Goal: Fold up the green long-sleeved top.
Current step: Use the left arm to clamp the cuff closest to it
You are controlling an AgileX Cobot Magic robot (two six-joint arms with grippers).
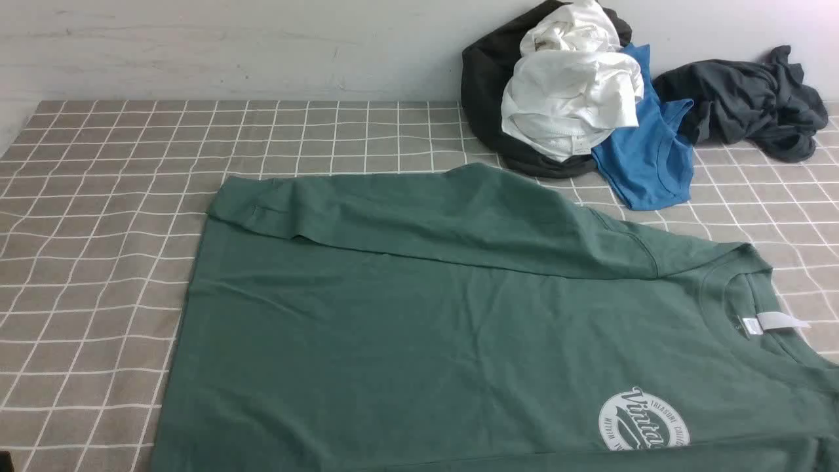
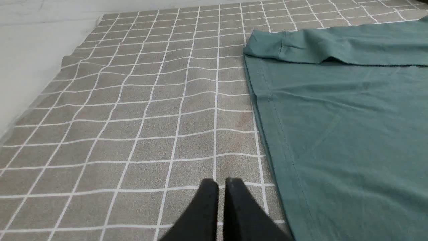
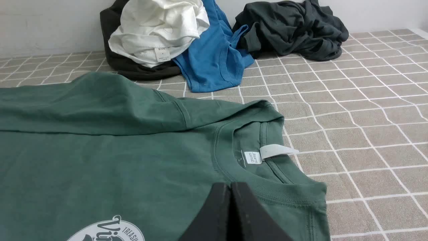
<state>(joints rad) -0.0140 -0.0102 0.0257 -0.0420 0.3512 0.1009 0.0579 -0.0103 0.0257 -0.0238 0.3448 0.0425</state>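
Observation:
The green long-sleeved top [image 1: 406, 328] lies flat on the checked cloth, neck to the right, with its white neck label [image 1: 780, 322] and round white logo [image 1: 642, 423] showing. Its far sleeve [image 1: 426, 210] is folded across the body. Neither gripper shows in the front view. In the left wrist view my left gripper [image 2: 221, 182] is shut and empty above the cloth, just beside the top's hem edge [image 2: 267, 134]. In the right wrist view my right gripper [image 3: 230, 185] is shut with nothing in it, above the top's chest just below the ribbed collar [image 3: 284, 190].
A pile of clothes sits at the back right against the wall: a dark garment [image 1: 485, 85] under a white one [image 1: 570, 92], a bright blue shirt [image 1: 649, 157] and a dark charcoal garment [image 1: 747, 101]. The grey checked tablecloth [image 1: 98, 229] ends at a left edge [image 2: 50, 83].

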